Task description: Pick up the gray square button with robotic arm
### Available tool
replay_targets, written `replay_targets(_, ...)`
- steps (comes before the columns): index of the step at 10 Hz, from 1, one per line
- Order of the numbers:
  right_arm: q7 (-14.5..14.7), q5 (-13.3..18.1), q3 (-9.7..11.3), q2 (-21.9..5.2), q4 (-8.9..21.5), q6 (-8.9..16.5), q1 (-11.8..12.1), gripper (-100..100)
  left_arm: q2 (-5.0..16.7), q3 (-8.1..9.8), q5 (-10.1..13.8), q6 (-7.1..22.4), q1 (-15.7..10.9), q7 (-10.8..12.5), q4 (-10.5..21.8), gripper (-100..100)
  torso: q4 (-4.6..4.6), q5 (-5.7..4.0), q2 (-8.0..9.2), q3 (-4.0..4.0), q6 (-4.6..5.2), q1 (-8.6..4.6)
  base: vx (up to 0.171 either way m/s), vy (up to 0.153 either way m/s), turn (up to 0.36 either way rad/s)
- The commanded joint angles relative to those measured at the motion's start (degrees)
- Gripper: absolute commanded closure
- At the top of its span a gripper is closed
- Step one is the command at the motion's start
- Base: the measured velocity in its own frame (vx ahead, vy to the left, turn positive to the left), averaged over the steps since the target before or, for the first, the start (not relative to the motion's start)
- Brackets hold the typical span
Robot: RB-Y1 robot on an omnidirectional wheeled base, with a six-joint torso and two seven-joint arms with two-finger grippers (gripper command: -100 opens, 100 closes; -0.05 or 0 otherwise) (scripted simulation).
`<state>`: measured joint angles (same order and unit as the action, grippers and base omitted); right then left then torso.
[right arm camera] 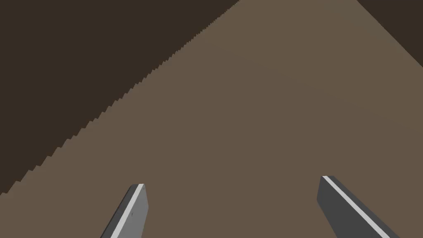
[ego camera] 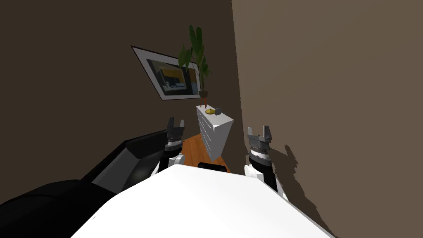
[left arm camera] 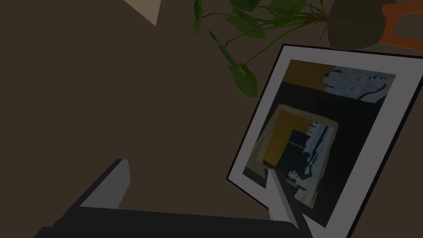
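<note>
Gray square button (ego camera: 218, 110) on white dresser (ego camera: 219, 120), beside a yellow object (ego camera: 210, 111) | left hand (ego camera: 175, 123) spread, empty; right hand (ego camera: 259, 132) spread, empty; both well apart from dresser

head camera looked steeply down, rolled, toward a distant white dresser (ego camera: 215, 128); left wrist camera faced the framed picture (left arm camera: 326, 136), shared with the head view; right wrist camera faced a brown wall (right arm camera: 268, 103).

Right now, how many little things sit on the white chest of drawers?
2: a small grey square button and a low yellow round thing beside it, on the white chest of drawers. The green potted plant at its far end may stand there too.
</note>
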<state>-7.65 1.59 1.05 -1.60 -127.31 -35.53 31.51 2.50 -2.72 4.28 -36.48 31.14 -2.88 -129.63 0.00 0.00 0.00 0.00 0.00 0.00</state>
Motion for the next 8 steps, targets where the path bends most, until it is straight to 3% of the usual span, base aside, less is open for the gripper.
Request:
replay_targets(1, 0.2, -0.2, -0.3, -2.0, 0.3, 0.0, -0.1, -100, 0.0, 0.00, 0.0, 0.0, 0.0, 0.0, 0.0, 0, 0.00, 0.00, 0.00, 0.00, 0.00, 0.00, -0.048, 0.023, 0.066)
replay_targets(8, 1.4, -1.4, -1.9, -13.0, 2.3, 0.1, -0.8, -100, 0.0, -0.01, 0.0, 0.0, 0.0, 0.0, 0.0, 0, 0.08, 0.05, 0.37, 0.21, -0.02, 0.25, -0.106, 0.064, 0.075)
